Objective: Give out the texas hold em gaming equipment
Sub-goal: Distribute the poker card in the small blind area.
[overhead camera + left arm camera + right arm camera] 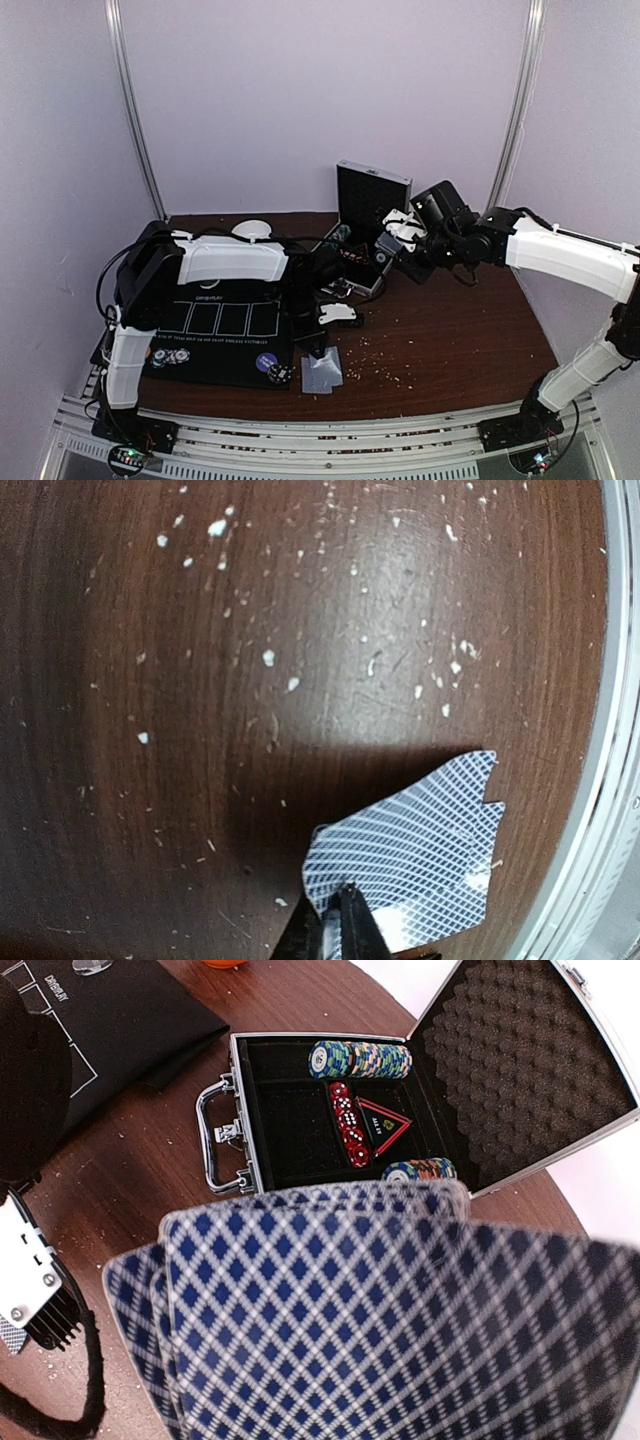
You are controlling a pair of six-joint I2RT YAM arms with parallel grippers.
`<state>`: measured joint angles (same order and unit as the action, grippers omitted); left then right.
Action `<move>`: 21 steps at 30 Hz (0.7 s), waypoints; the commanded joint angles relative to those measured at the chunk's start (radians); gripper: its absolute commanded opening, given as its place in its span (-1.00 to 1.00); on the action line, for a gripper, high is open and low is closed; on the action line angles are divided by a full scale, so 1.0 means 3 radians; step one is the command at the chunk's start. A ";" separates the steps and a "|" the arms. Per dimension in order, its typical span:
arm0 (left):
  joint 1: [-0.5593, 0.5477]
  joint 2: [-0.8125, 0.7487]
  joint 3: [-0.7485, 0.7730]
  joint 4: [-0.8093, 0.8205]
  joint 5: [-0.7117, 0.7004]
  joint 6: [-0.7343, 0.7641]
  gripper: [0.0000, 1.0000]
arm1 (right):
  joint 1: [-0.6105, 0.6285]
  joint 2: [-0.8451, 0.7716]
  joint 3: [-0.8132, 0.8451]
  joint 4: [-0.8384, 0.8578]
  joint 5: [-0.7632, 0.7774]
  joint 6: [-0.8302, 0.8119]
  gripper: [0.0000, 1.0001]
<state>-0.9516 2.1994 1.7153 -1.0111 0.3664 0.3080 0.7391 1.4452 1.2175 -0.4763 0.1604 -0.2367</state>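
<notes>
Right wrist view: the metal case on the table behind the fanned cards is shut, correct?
No, the metal case is open, not shut: its foam-lined lid stands back, and chip stacks and red dice show inside. The right wrist view shows this. It does sit on the table behind the fanned cards.

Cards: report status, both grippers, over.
Left gripper shut on table cards, low over the wood. Right gripper shut on card fan, near open case. Nothing blocking, only crumbs.
</notes>
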 commanded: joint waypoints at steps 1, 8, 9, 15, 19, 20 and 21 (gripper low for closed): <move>-0.0034 0.0073 0.0142 0.0053 -0.0060 0.0014 -0.79 | -0.0020 -0.0111 -0.0041 0.0011 0.0025 0.0030 -0.19; -0.0049 0.0085 0.0137 0.0056 -0.0018 0.0042 -0.61 | -0.0020 -0.0113 -0.0039 0.0004 0.0028 0.0032 -0.19; -0.0052 0.0090 0.0137 0.0067 -0.0022 0.0046 -0.60 | -0.0016 -0.0113 -0.0037 0.0007 0.0028 0.0030 -0.19; -0.0085 0.0114 0.0178 0.0095 0.0031 0.0077 -0.55 | -0.0019 -0.0108 -0.0030 0.0003 0.0027 0.0032 -0.19; -0.0085 0.0113 0.0144 0.0098 0.0047 0.0085 -0.46 | -0.0017 -0.0125 -0.0034 -0.0003 0.0031 0.0032 -0.19; -0.0085 0.0110 0.0131 0.0095 0.0042 0.0088 -0.44 | -0.0017 -0.0124 -0.0034 -0.0005 0.0032 0.0032 -0.19; -0.0085 0.0111 0.0121 0.0094 0.0039 0.0088 -0.43 | -0.0019 -0.0123 -0.0032 -0.0007 0.0033 0.0032 -0.19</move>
<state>-0.9726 2.2238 1.7435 -0.9947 0.3634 0.3176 0.7395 1.4452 1.2171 -0.4767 0.1604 -0.2356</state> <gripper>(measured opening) 0.273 0.409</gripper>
